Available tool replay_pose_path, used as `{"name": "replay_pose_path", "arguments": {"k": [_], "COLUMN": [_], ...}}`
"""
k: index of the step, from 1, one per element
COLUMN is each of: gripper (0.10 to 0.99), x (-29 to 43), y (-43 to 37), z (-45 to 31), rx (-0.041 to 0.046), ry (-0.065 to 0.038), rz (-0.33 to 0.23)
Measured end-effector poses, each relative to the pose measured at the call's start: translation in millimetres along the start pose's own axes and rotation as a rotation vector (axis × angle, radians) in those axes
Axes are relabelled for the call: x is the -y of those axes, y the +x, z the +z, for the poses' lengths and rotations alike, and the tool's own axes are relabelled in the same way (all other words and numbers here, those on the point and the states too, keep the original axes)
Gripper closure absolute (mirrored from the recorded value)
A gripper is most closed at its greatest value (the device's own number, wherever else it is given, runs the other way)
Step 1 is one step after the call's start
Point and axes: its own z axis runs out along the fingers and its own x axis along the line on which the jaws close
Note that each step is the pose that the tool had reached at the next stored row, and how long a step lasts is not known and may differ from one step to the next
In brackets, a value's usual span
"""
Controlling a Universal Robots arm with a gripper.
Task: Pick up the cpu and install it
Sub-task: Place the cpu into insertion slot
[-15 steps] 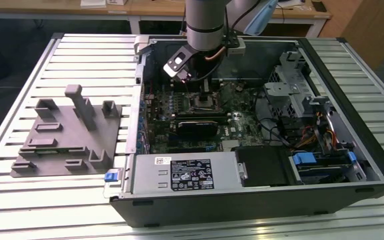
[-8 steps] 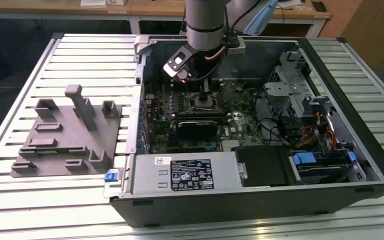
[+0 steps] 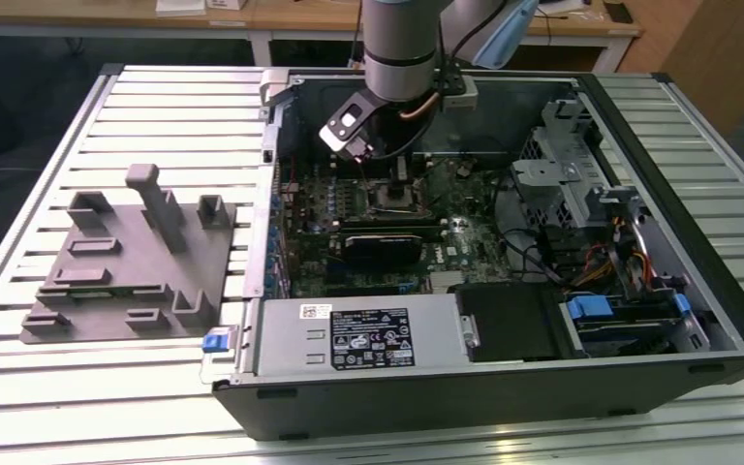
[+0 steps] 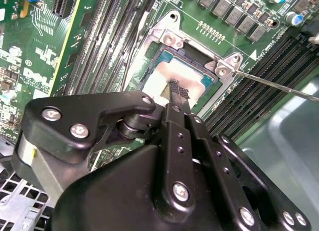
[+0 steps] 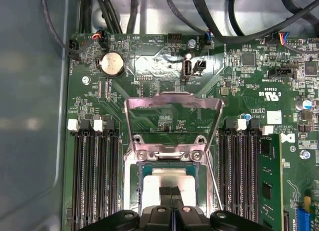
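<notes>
Slatted metal table (image 3: 36,387) carries an open computer case (image 3: 682,126) at the middle of the exterior view, with wooden desks (image 3: 307,15) along the top edge behind it. On the exterior view's left, a grey fixture (image 3: 133,262) lies on the table beside the case. A power supply (image 3: 359,334) sits along the near wall of the case at the lower middle of the frame. The arm (image 3: 405,48) comes down from the upper middle of the frame into the case, and its gripper (image 3: 379,160) hangs just above the socket (image 3: 391,199) at the centre of the green board.

In both wrist views the cpu (image 4: 172,69) (image 5: 152,186) lies flat inside the socket, pale silvery top up, with the socket's metal frame around it. The black gripper (image 4: 175,89) (image 5: 169,192) is directly over the cpu, its two fingers (image 5: 165,191) drawn together with only a hairline between them and nothing clamped there. Whether the tips touch the cpu's top cannot be told.

The load plate (image 5: 172,104) stands swung open beyond the socket in the first wrist view. A thin wire lever (image 4: 269,82) runs out from the socket's corner. Dark memory slots (image 5: 94,176) flank the socket on both sides. A round coin battery (image 5: 112,65) sits on the board beyond the plate.
</notes>
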Motion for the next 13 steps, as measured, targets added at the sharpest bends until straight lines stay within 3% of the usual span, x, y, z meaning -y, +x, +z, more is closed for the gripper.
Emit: {"name": "replay_pose_path", "arguments": {"k": [13], "gripper": [0.98], "x": [0.3], "y": [-0.1], "z": [3.6], "rx": [0.001], "ry": [0.0], "rz": [0.006]}}
